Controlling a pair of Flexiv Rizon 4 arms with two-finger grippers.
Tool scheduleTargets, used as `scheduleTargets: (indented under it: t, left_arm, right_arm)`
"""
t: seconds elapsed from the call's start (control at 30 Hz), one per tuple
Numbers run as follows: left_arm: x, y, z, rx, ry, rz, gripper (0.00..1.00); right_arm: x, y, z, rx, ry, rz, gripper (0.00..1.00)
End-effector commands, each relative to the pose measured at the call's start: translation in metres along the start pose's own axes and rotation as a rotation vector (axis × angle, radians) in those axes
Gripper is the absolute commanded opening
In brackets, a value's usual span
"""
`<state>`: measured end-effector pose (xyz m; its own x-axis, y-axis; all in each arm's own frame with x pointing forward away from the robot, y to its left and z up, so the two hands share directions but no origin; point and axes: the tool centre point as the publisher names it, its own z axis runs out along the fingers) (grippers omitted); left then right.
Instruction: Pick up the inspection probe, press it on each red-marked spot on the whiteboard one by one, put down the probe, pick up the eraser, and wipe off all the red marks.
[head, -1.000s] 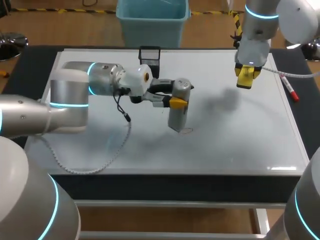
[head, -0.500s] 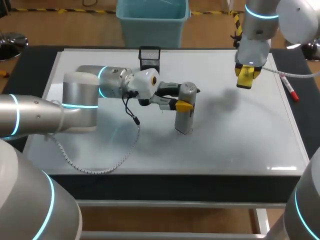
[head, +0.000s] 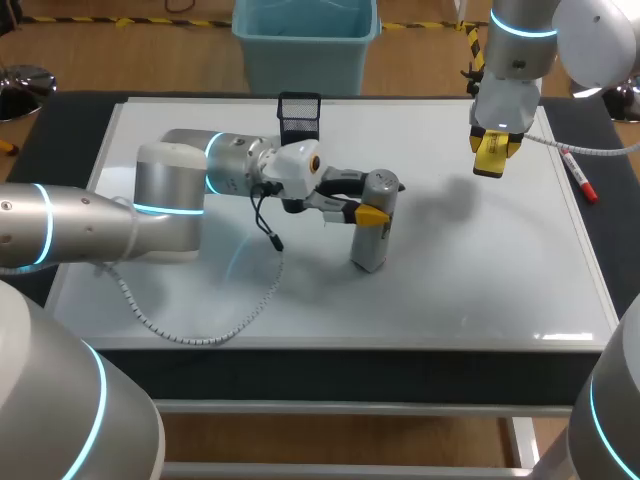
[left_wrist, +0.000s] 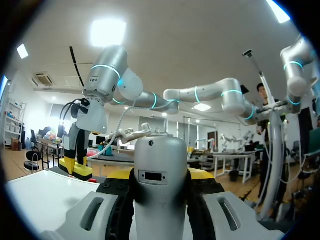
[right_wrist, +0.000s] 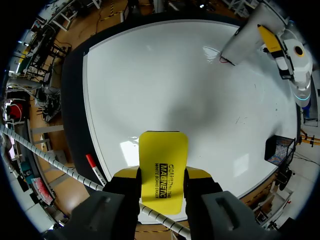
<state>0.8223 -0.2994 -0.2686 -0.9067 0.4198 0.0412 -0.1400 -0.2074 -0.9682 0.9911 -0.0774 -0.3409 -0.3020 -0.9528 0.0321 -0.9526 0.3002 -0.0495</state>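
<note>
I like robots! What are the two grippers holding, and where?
Left gripper holds the probe by its upper sides; right gripper holds the eraser by its rear end.

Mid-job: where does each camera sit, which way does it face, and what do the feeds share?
Head view: above and behind, looking down on the whiteboard; both arms show, left gripper shut on the probe, right gripper on the eraser.
Left wrist view: faces level across the whiteboard, probe filling its grip.
Right wrist view: faces down on the whiteboard past the eraser.
Shared: each wrist view shows the other arm's gripper.
</note>
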Motion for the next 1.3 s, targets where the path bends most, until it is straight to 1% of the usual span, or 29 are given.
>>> scheduleTargets:
  t: [0.03,0.23,0.4,1.3]
  left_arm:
    - [-0.0046,0.0032,0.0017,0.007,0.013,-0.002,0.00]
    - [-0.0047,0.0055,0.0014,0.008,0.015,-0.001,0.00]
    - [-0.0045,0.0067,0.0004,-0.017,0.015,0.003,0.00]
    - [0.0014,0.0092,-0.0007,-0.036,0.017,0.002,0.00]
  right_arm:
    - [0.0008,-0.0005,-0.0012,0.001,0.002,-0.002,0.00]
    - [0.0008,-0.0005,-0.0012,0.001,0.002,-0.002,0.00]
    - [0.0008,-0.0005,-0.0012,0.001,0.002,-0.002,0.00]
    - [0.0008,-0.0005,-0.0012,0.001,0.002,-0.002,0.00]
